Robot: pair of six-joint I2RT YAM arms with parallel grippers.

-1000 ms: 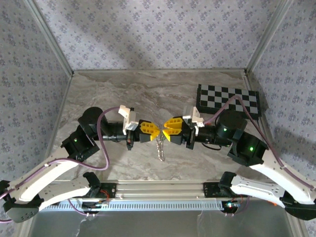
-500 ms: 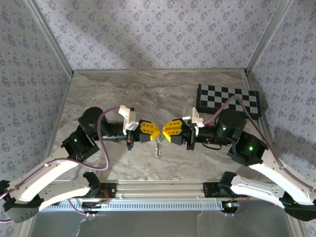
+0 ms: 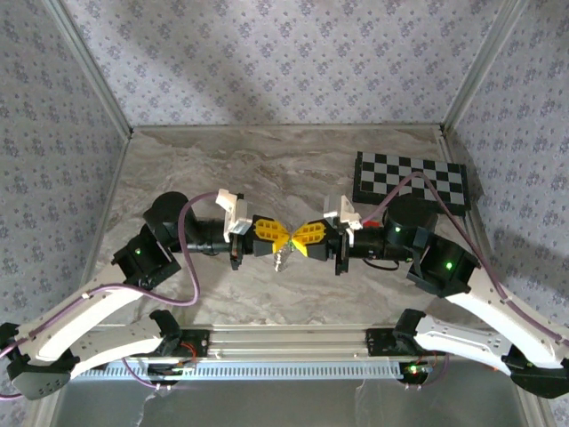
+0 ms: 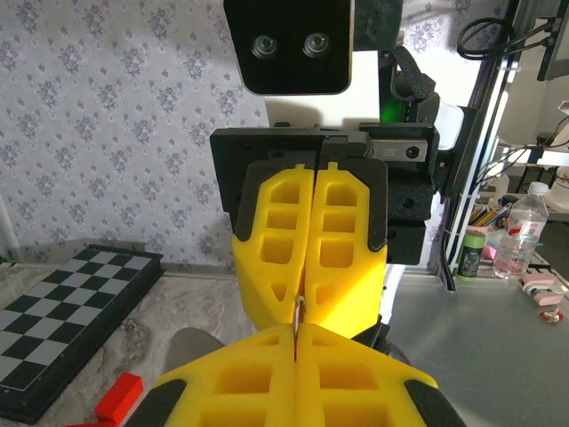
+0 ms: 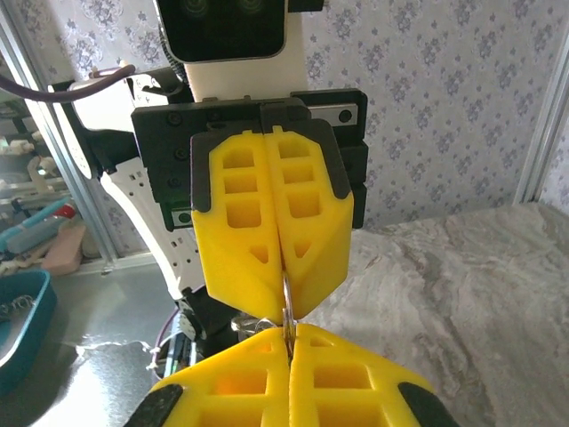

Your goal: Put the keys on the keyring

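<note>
Keyring (image 3: 281,258), pinched between both clamped grippers meeting tip to tip at centre, left gripper (image 3: 284,240) from nine o'clock, right gripper (image 3: 300,241) from three, dangles its slack toward six. Threading seems underway; next calls for steady grip, small twists.

L fingers (image 3: 267,233) & R fingers (image 3: 311,236) meet tip-to-tip mid-bench (image 3: 267,169); keyring (image 3: 280,259) hangs betw. tips, near side. Checkerboard (image 3: 411,181) far R, behind R arm (image 3: 436,262).
</note>
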